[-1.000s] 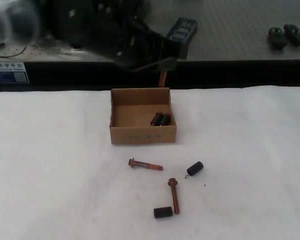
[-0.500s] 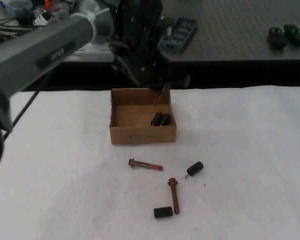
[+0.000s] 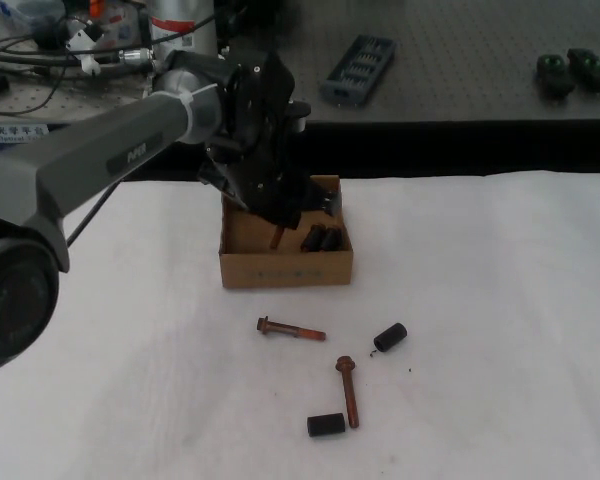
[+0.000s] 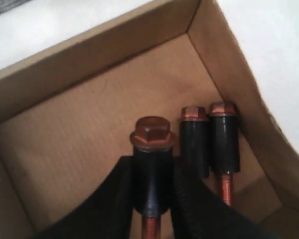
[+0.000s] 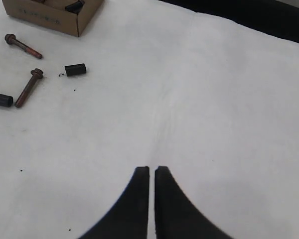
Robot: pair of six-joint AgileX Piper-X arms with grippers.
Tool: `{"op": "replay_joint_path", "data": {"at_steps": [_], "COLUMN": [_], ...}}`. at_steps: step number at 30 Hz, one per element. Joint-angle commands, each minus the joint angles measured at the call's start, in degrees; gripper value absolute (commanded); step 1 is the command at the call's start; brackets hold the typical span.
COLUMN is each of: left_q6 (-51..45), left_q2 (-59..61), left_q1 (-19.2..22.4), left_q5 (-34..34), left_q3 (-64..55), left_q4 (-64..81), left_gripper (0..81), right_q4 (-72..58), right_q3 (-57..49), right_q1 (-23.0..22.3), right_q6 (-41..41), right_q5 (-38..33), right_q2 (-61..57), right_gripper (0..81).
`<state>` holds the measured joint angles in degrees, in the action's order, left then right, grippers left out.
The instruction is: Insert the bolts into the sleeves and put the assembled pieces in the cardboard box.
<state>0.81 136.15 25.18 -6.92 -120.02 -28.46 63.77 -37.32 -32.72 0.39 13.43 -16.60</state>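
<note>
Covering the back wall and part of the floor of the cardboard box (image 3: 285, 270), the left arm (image 3: 130, 150) hides its own fingers in the high view. There only a copper tip of the held piece (image 3: 277, 238) pokes out below the wrist, pointing down into the box, and which end it is cannot be told. From the left wrist, the left fingers (image 4: 112, 199) are clamped on the piece's black sleeve (image 4: 152, 172). Its long axis runs along the fingers, hex head beyond their tips, shank cut off at the picture edge. Two finished pieces (image 4: 212, 139) lie parallel, side by side, against a side wall inside the box. The right fingers (image 5: 137, 199) are closed together above the bench (image 5: 229, 99). One loose bolt (image 3: 291, 329), a second bolt (image 3: 348, 392), one loose sleeve (image 3: 390, 337) and a second sleeve (image 3: 326, 425) lie in front of the box. A second ago the arm held the piece behind the back wall; it has since come forward and down, while the loose parts have not moved.
</note>
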Motion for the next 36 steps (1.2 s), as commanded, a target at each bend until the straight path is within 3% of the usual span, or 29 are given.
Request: {"op": "replay_joint_path", "data": {"at_steps": [1, 19, 21, 27, 33, 36], "left_q6": [0.9, 0.9, 0.9, -1.5, -6.2, -8.2], "left_q2": [0.5, 3.1, 3.1, 3.0, 1.2, -2.0], "left_q1": [0.1, 0.2, 0.2, 0.3, 0.3, -0.2], "left_q5": [-1.5, -4.9, -4.9, -4.9, -4.9, -4.7], "left_q3": [-1.3, -1.3, -1.3, -1.3, -1.3, -1.3], "left_q4": [3.0, 2.7, 2.7, 2.4, 1.4, -1.7], "left_gripper": [0.6, 0.1, 4.5, 34.9, 35.5, 30.5], "right_q4": [-0.2, -0.2, -0.2, -0.3, -2.9, -6.8], "right_q3": [-0.1, -0.1, -0.1, -0.1, -0.1, -0.1], "right_q1": [0.3, 0.3, 0.3, 0.3, 0.3, 0.3], "right_q6": [0.4, 0.4, 0.4, 0.4, -1.7, -4.0], "right_q5": [0.2, 0.2, 0.2, 0.2, 0.2, -4.3], "right_q2": [0.3, 0.3, 0.3, 0.3, 0.3, 0.1], "right_gripper": [3.7, 3.7, 3.7, 3.7, 3.7, 3.7]}}
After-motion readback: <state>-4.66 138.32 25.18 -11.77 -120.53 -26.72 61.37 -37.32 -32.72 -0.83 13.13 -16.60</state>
